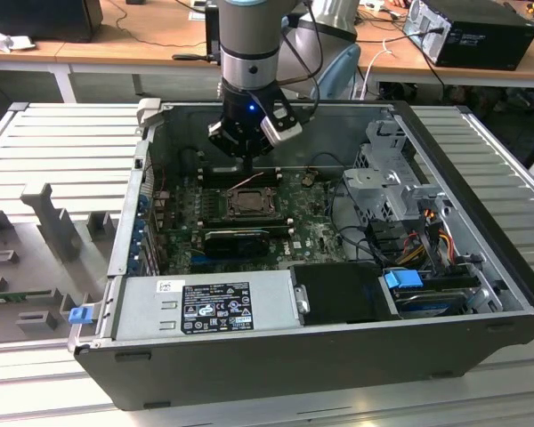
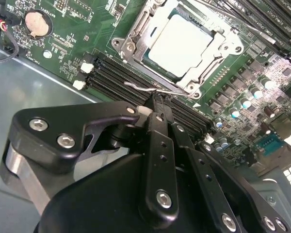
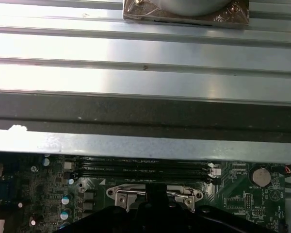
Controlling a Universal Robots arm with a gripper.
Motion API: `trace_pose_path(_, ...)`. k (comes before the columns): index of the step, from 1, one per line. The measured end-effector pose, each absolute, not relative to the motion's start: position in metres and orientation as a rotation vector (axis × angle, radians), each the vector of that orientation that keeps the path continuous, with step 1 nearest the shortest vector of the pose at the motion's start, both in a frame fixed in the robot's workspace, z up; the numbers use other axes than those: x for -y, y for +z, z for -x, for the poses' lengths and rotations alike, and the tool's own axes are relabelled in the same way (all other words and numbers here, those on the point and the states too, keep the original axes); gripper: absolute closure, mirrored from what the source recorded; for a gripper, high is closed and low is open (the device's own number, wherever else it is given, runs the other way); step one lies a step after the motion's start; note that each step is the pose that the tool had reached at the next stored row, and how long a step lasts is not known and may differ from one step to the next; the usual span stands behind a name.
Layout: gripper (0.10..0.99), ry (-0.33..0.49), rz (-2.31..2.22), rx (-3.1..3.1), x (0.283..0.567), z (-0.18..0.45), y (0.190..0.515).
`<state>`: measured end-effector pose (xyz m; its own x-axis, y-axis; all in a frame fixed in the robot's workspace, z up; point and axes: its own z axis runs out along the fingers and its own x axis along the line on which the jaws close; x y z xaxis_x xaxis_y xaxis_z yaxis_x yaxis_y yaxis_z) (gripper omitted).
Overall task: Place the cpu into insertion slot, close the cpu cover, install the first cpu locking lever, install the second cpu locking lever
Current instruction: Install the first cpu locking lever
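The cpu [image 2: 182, 43] lies silvery face up in the insertion slot [image 1: 249, 215] on the green board. The cpu cover [image 2: 132, 42], a silver frame, lies flat around the chip. A thin wire locking lever [image 2: 138, 86] runs along the side of the socket nearest my fingers. My gripper [image 2: 157, 102] is shut, with its black tips right at that lever; whether they touch it I cannot tell. In the exterior view my gripper [image 1: 245, 167] hangs just behind the socket. In the first wrist view the gripper [image 3: 153, 194] covers the middle of the socket frame.
Long black memory slots [image 2: 119, 77] lie between my fingers and the socket. A coin battery [image 2: 37, 23] sits on the board. A black expansion card [image 1: 236, 240], the power supply [image 1: 209, 302], the drive cage [image 1: 392, 182] and loose cables [image 1: 427, 236] crowd the case.
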<state>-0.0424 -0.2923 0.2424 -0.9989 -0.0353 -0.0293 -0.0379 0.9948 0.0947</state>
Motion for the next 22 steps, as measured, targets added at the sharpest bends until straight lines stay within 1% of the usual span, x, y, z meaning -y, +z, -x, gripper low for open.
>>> trace_pose_path(10, 0.980, 0.149, 0.057, -3.110, 0.292, 0.041, 0.240)
trace_pose_path(15, 0.980, 0.167, 0.057, -3.109, 0.292, 0.036, 0.236)
trace_pose_path(22, 0.980, 0.169, 0.100, -3.109, 0.290, 0.032, 0.229)
